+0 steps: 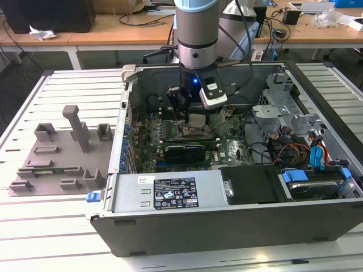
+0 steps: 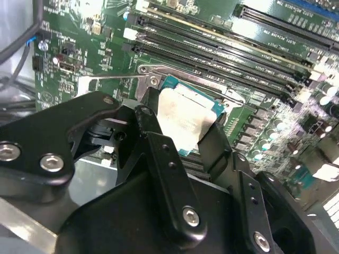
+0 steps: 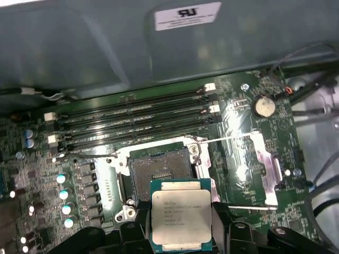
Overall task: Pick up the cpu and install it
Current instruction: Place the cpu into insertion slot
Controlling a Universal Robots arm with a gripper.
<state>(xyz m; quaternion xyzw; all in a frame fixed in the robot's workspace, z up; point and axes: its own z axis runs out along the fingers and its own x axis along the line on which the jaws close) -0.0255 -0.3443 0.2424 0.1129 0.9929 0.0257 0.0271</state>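
The black gripper [image 3: 181,228] clasps the thin, silver-topped square cpu [image 3: 181,211] by its opposite edges, a part that is probably light, stiff and fragile.

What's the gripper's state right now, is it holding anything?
Gripper: closed on the cpu, which is clamped between its fingers close to the open socket on the motherboard.
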